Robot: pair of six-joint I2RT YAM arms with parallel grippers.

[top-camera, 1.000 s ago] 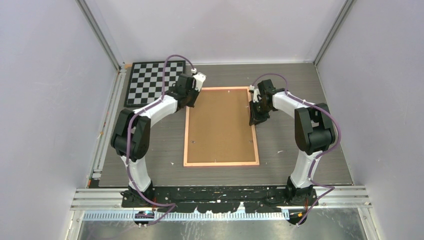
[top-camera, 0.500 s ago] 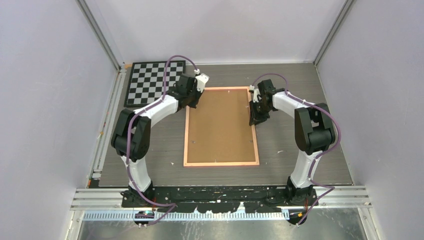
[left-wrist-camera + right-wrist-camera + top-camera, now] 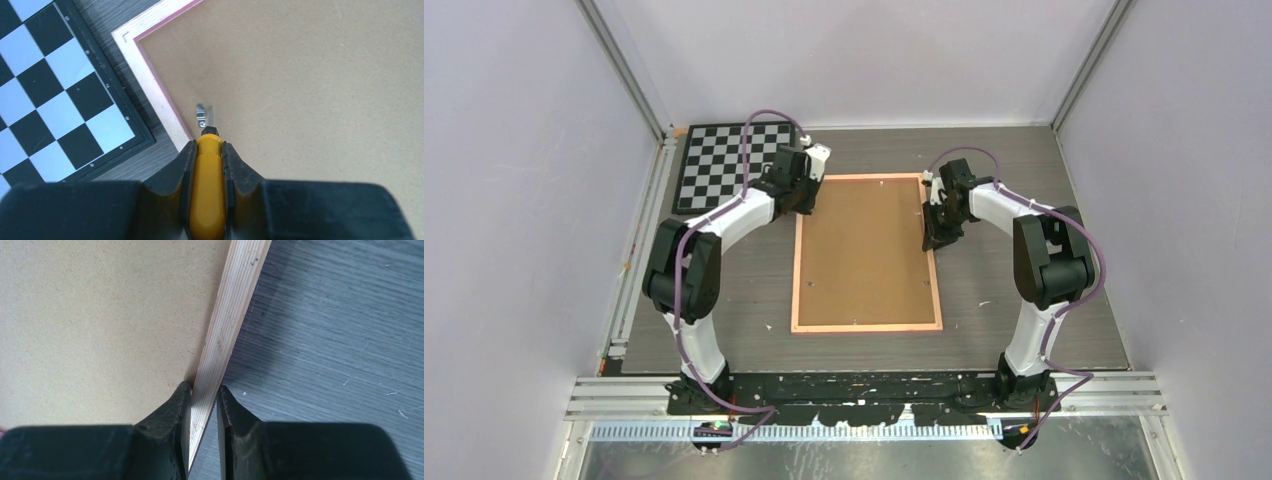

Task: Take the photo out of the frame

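Frame lies flat at the centre of the worktop, back side up, long axis running 12 to 6 o'clock. Only its brown fibreboard back faces the cameras. The photo shows in no view, so I cannot say from here whether it sits under that board. My left claw is at the frame's 11 o'clock corner, clenched on a yellow-handled tool. The handle fills the gap between the fingers, and its lower end is cut off by the claw body. A black collar and a short grey blade stick out past the fingertips toward 12 o'clock, reaching a small metal clip just inside the pink border. Whether the blade touches the clip or lies just beside it is hard to make out. Chessboard sits at 10 o'clock from that corner, close to the frame but apart from it, partly out of shot. My right claw is on the frame's 2 o'clock side, clamped across the pale wooden rail, one finger on the board side, one on the worktop side. The rail's underside is hidden there.
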